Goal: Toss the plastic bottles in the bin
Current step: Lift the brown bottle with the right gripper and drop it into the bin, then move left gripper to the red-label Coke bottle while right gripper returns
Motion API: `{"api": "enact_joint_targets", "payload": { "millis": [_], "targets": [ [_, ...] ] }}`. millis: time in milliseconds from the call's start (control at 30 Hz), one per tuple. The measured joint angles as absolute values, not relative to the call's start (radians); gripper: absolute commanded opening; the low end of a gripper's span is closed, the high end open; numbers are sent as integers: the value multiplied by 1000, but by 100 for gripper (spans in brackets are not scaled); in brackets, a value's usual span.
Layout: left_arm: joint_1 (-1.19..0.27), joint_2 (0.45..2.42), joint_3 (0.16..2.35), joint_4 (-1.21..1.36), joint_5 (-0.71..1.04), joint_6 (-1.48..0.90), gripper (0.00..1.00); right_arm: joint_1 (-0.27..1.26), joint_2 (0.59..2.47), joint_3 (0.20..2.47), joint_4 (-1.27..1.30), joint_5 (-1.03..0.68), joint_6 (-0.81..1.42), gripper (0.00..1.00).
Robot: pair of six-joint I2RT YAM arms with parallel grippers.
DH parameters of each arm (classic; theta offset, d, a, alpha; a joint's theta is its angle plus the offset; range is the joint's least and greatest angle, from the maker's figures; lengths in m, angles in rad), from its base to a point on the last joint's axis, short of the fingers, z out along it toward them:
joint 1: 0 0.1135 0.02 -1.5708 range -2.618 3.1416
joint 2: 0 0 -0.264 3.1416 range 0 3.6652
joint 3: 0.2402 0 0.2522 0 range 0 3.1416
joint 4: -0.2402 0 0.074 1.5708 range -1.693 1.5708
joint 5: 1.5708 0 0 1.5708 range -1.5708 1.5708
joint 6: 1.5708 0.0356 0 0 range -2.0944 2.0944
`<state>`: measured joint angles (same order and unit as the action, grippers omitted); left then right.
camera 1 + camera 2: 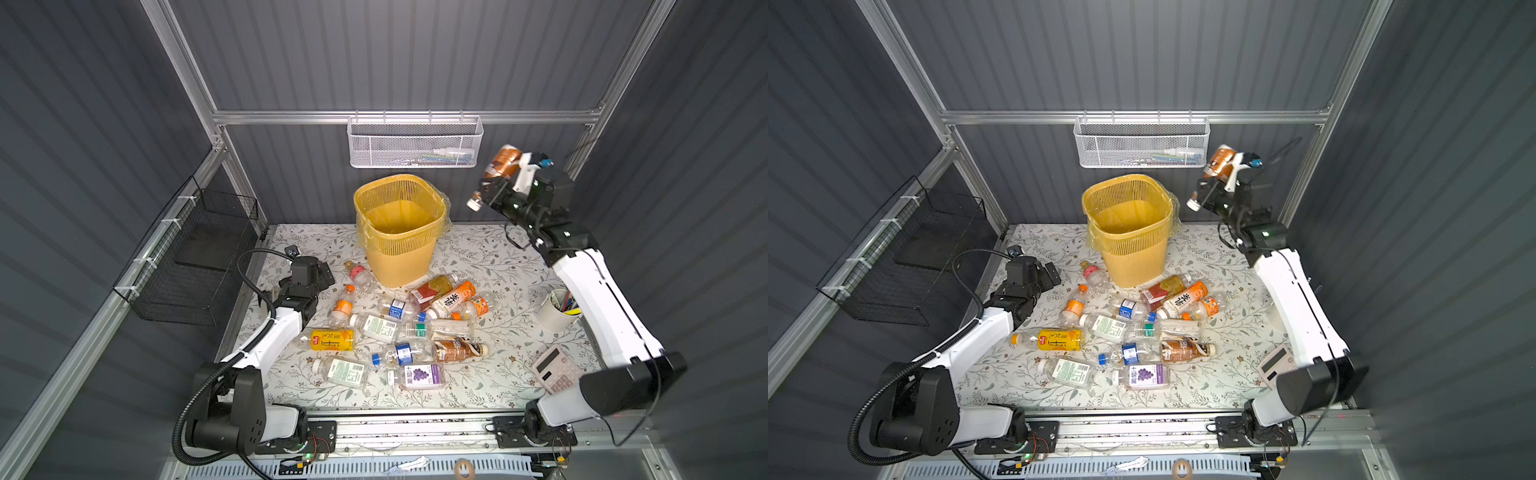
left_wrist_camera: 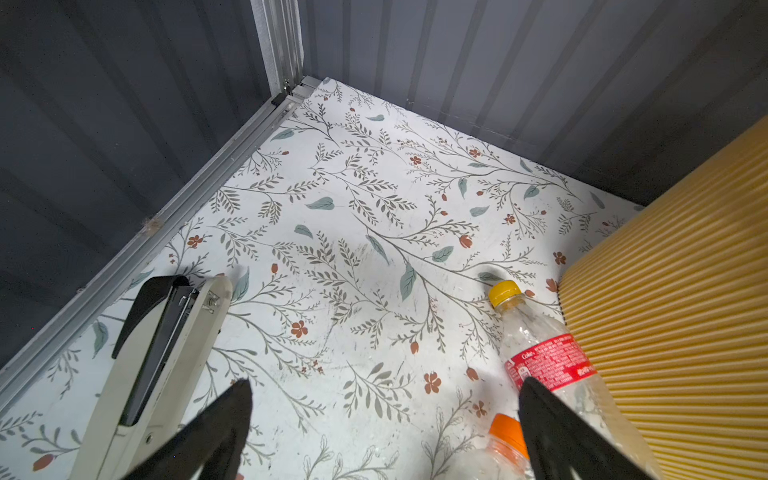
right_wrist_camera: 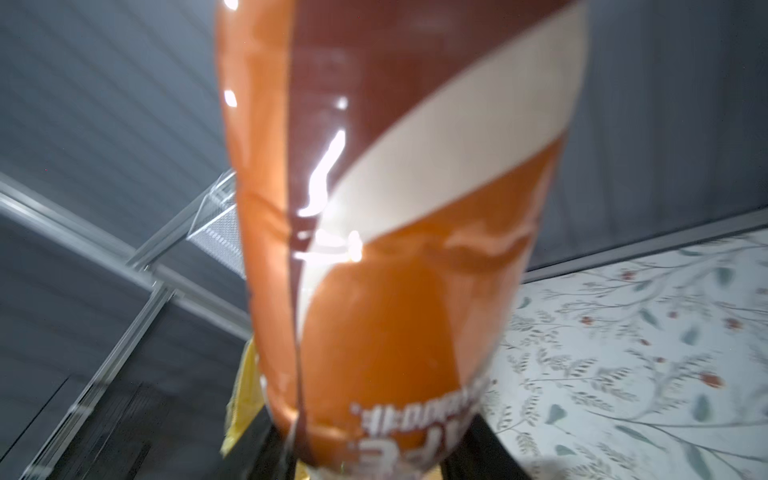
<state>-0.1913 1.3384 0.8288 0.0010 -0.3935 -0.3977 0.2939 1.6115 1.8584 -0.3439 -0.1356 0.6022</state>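
- We log the right gripper [image 1: 490, 189] raised in the upper right of both top views, jaws clamped on the held bottle [image 1: 503, 161]
- The held bottle has a glossy orange and brown label with a cream diagonal band, white lettering near the grip and a pale cap. The wrap is creased, and the right wrist view is blurred
- The held bottle is tilted, with the cap end toward the lower left of the frame and the base toward the upper right. The fingers take it near the shoulder, and the cap pokes out below them
- The bin [image 1: 399, 249] is yellow with lattice upper walls and a clear yellowish liner folded over the rim. It stands upright at upper centre on the tabletop [image 1: 478, 257]
- We place the held bottle right of the bin rim and apart from it
- The plastic bottles on the table [image 1: 399, 328] lie on their sides in a loose pile at centre frame, below the bin. Labels are orange, yellow, blue, green-white, brown and purple grape
- The left gripper [image 2: 384, 386] sits low at centre left in the top views, jaws spread wide over the floral surface
- The red-label bottle [image 2: 548, 361], yellow cap, lies just beside the bin wall and one left finger. The orange-capped bottle [image 2: 503, 432] is next to it
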Motion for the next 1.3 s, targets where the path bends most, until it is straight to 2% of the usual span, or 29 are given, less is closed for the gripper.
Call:
{"api": "enact_joint_targets", "payload": {
  "millis": [33, 133, 200, 300, 467, 733, 1100, 1300],
  "targets": [
    [-191, 1341, 830, -4, -392, -400, 100, 323, 1705, 1987, -384, -165, 584, 76],
    [-191, 1356, 833, -23, -389, -405, 100, 380, 1937, 2323, -514, -205, 540, 98],
    [-191, 1357, 833, -35, -388, -405, 100, 393, 2025, 2450, -594, -206, 516, 99],
    [-191, 1356, 833, -42, -389, -405, 100, 388, 2028, 2458, -665, -184, 495, 99],
    [-191, 1355, 833, -46, -389, -406, 100, 373, 1842, 2223, -627, -126, 480, 99],
    [-191, 1361, 860, -68, -354, -443, 100, 307, 1516, 1745, -428, -78, 498, 99],
    [-191, 1468, 944, -80, -194, -562, 100, 180, 1366, 1202, -356, -57, 628, 99],
    [-191, 1587, 1011, -78, -52, -612, 98, 121, 1279, 1055, -353, -43, 691, 99]
  ]
}}
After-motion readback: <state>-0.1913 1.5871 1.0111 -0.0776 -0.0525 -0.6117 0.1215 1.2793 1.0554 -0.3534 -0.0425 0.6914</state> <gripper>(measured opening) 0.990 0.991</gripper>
